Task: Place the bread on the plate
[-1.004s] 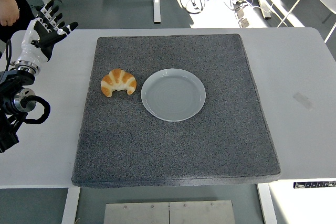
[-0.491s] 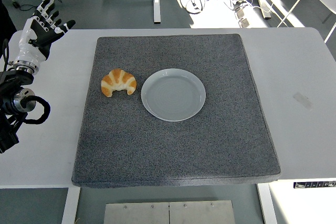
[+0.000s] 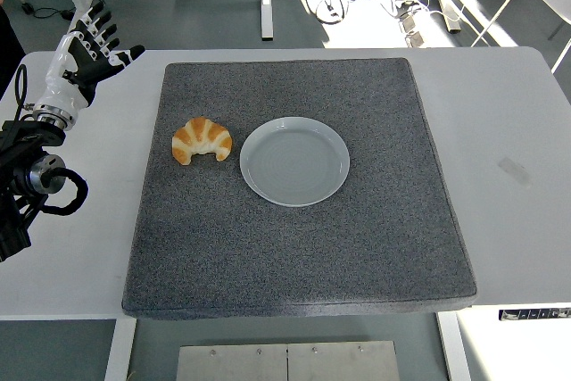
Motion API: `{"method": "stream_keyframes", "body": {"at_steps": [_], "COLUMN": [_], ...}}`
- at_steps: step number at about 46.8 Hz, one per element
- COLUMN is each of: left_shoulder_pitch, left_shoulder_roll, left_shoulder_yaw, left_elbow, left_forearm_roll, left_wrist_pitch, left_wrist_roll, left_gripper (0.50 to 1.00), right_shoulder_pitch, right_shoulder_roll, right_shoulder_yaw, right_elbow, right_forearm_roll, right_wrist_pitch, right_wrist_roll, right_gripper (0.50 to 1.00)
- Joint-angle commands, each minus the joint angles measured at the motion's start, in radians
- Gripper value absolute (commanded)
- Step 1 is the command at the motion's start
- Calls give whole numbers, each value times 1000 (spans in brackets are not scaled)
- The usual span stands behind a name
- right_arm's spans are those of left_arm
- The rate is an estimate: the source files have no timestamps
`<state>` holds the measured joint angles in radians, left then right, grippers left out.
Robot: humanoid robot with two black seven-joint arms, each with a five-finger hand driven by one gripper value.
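A golden croissant [image 3: 202, 139] lies on the grey mat, just left of a pale grey-white round plate [image 3: 294, 161] and apart from its rim. The plate holds nothing. My left hand [image 3: 89, 49] hovers over the table's far left corner, well up and left of the croissant, with its fingers spread and nothing in them. The black left arm [image 3: 27, 176] comes in from the left edge. No right arm shows.
A large dark grey mat [image 3: 299, 247] covers most of the white table [image 3: 508, 131]. Behind the table are desk legs, cables and a chair on the floor. A dark sleeve [image 3: 7, 33] of a person shows at the top left edge.
My left hand has shifted slightly right and toward the mat, after drifting up and left. The person at the top left has drawn back mostly out of view. Croissant and plate have not moved.
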<state>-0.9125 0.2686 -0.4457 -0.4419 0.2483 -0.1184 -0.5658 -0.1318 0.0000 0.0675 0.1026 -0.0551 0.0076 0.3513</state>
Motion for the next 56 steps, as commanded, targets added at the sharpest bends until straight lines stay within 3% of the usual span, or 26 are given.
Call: {"method": "stream_keyframes", "body": {"at_steps": [1, 9, 18, 27, 31, 38, 43, 46, 52, 56], "left_shoulder_pitch": [-46, -100, -143, -172, -177, -229, -243, -243, -243, -241], "left_shoulder_roll": [9, 43, 153, 250, 288, 291, 282, 274, 253, 235], "left_shoulder_yaw": [77, 200, 314, 329, 369, 531, 561, 562, 561, 561], "left_elbow": [-3, -35, -233, -383, -399, -400, -400, -400, -416, -422], "left_forearm_roll": [20, 22, 72, 72, 83, 100, 118, 158, 293, 328], "left_wrist_pitch": [32, 31, 29, 28, 37, 66, 63, 59, 40, 37], "left_wrist_roll": [3, 17, 21, 47, 76, 76, 83, 116, 257, 302], "left_gripper": [919, 902, 905, 913, 911, 910, 901, 875, 858, 849], "right_shoulder_pitch": [0, 0, 0, 0, 0, 0, 0, 0, 0, 0], "right_shoulder_roll": [0, 0, 0, 0, 0, 0, 0, 0, 0, 0], "right_shoulder_yaw": [0, 0, 0, 0, 0, 0, 0, 0, 0, 0], "right_elbow": [0, 0, 0, 0, -1, 0, 0, 0, 0, 0], "right_forearm_roll": [-2, 0, 0, -2, -2, 0, -2, -2, -2, 0], "right_wrist_pitch": [0, 0, 0, 0, 0, 0, 0, 0, 0, 0], "right_wrist_roll": [0, 0, 0, 0, 0, 0, 0, 0, 0, 0], "right_gripper": [1000, 1000, 1000, 1000, 1000, 1000, 1000, 1000, 1000, 1000]}}
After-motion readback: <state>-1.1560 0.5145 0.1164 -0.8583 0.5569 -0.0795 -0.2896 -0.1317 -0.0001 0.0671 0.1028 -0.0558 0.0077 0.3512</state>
